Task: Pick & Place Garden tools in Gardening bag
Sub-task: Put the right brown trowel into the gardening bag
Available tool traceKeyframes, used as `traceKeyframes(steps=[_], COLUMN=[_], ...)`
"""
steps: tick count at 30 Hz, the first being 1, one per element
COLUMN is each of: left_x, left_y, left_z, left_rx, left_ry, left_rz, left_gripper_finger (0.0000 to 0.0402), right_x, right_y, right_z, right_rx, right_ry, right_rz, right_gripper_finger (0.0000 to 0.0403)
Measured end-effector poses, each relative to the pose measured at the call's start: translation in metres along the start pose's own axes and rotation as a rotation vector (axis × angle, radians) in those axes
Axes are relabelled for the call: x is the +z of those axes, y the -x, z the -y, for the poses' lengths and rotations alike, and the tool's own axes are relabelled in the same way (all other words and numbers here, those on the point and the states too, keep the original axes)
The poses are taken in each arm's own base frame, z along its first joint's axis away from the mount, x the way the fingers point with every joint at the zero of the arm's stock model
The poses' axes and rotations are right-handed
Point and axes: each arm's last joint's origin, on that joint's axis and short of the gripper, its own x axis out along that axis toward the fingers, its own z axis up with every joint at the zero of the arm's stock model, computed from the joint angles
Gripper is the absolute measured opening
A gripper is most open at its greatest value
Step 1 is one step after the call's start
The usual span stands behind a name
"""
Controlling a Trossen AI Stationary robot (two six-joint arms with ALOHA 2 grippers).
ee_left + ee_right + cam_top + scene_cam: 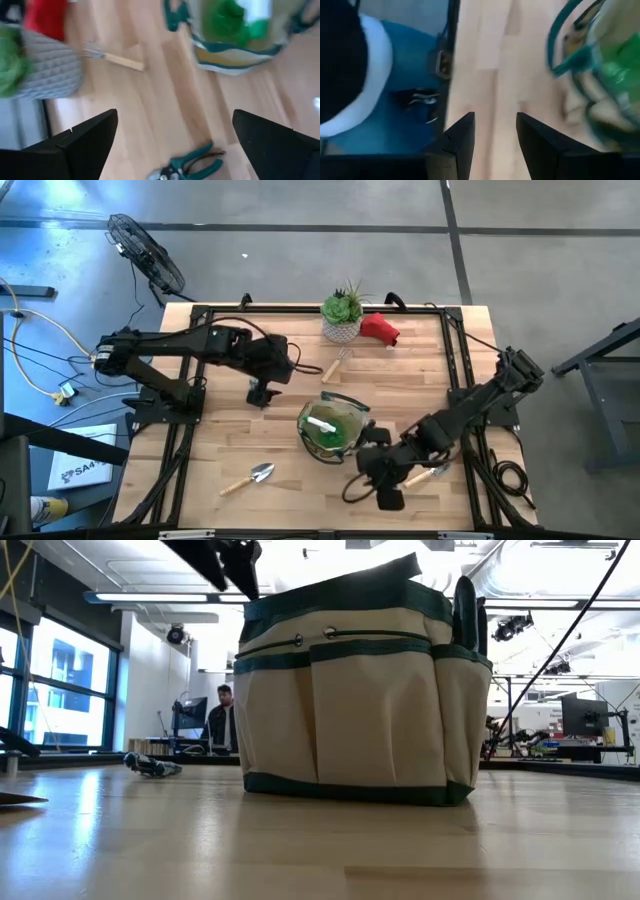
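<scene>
The tan gardening bag (330, 425) with a dark green rim stands mid-table. A green spray bottle (325, 430) lies inside it. My left gripper (262, 390) hovers open to the left of the bag, above green-handled pruners (185, 162) that lie flat on the table. My right gripper (385, 490) is open and empty near the table's near edge, right of the bag (605, 75). One trowel (248, 478) lies at the near left and another (430, 473) lies by the right arm. A wooden-handled tool (335, 365) and a red soft item (380, 328) lie at the far side.
A green spiky plant in a white pot (342, 315) stands at the far edge, next to the red item. In the low view a dark green handle (465, 610) sticks up from the bag's side pocket. A person (225, 715) sits in the room beyond the table.
</scene>
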Motion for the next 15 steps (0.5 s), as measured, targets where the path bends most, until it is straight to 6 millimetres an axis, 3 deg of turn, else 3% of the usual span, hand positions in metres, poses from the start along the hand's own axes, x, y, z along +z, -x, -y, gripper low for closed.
traceKeyframes(steps=[9,15], left_x=[-0.007,-0.006], left_y=[-0.002,-0.008], left_z=[-0.018,-0.02], left_rx=[-0.041,-0.043], left_ry=[0.054,0.061], left_rz=[0.019,0.011], left_gripper_finger=[0.0385,0.0385], right_x=[-0.038,-0.058], right_y=[0.006,0.001], right_z=[-0.004,-0.015], right_rx=[-0.138,-0.197], right_ry=[-0.19,-0.068], right_rz=[-0.285,-0.383], right_gripper_finger=[0.0119,0.0101])
